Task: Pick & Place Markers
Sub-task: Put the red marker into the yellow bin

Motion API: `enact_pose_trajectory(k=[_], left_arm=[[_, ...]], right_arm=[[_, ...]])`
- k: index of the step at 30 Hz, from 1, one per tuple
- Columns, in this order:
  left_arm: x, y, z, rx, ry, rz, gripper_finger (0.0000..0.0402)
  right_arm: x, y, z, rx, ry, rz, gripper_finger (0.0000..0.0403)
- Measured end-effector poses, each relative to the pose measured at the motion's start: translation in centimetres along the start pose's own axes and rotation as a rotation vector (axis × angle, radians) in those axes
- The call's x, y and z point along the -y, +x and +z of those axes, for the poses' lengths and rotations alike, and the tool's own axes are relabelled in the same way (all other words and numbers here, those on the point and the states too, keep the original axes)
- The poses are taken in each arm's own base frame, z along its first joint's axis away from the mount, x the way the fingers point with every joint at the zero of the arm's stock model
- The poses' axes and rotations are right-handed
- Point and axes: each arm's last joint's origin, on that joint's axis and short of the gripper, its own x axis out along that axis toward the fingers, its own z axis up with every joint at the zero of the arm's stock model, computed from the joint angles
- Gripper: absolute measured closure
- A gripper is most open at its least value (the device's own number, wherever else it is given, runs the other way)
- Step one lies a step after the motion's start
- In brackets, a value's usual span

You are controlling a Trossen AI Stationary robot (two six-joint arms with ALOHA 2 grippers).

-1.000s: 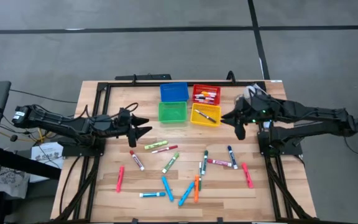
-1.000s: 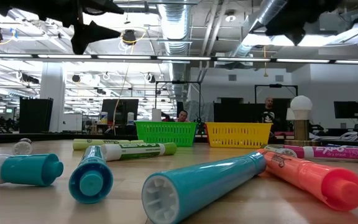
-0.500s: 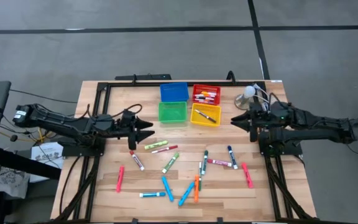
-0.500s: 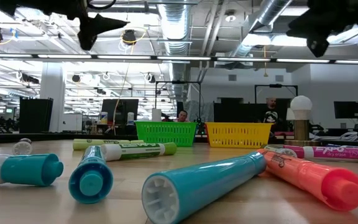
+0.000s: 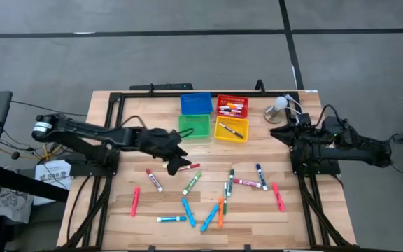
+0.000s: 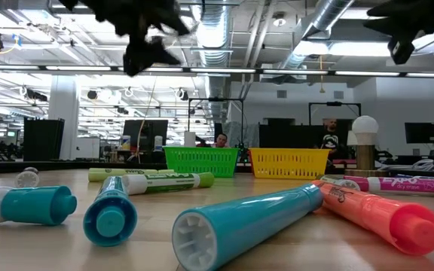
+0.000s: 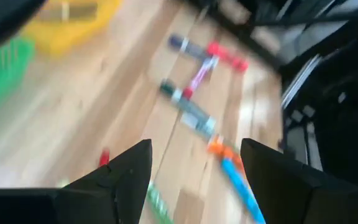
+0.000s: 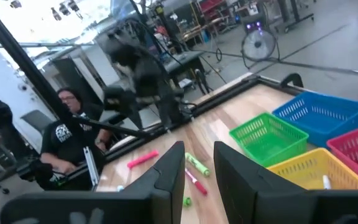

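Several markers (image 5: pixel 215 192) with red, green, blue, pink and orange caps lie flat and scattered on the near half of the wooden table; the low view shows teal and pink ones (image 6: pixel 255 222) up close. My left gripper (image 5: pixel 178 162) is open and hangs above the markers at the left of the spread, touching none; its wrist view looks down on markers (image 7: pixel 194 118) between the open fingers. My right gripper (image 5: pixel 277 131) is open and empty, held above the table's right side, away from the markers.
Four small bins stand at the far middle: blue (image 5: pixel 196 103), red (image 5: pixel 232 106) with markers inside, green (image 5: pixel 194 127), and yellow (image 5: pixel 231 129) with one marker. A white round object (image 5: pixel 278 105) stands at the far right. A seated person (image 8: pixel 67 118) shows beyond the table.
My left gripper has swung from the table's left side toward the middle and the near edge, tipping down over the markers left of centre. My right gripper has drawn back toward the right edge, away from the yellow bin. No marker has moved.
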Motion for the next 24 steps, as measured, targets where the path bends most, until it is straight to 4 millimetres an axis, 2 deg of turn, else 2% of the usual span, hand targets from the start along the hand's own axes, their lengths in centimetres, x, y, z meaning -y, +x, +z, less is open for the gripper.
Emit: enact_pose_trajectory(k=[5,12,24], left_arm=[[-1.5,2.3,-1.3,-0.166,-0.098,0.046,0.0156],[-2.8,4.4,-2.1,-0.271,-0.154,0.051,0.0156],[-2.2,4.2,-1.6,-0.218,-0.213,0.012,0.0156]], right_arm=[[0.0,-0.2,-0.1,0.000,0.000,0.001,0.0327],[0.1,-0.2,-0.1,-0.008,0.000,-0.003,0.0327],[0.2,-0.2,-0.4,-0.038,0.000,-0.015,0.0327]])
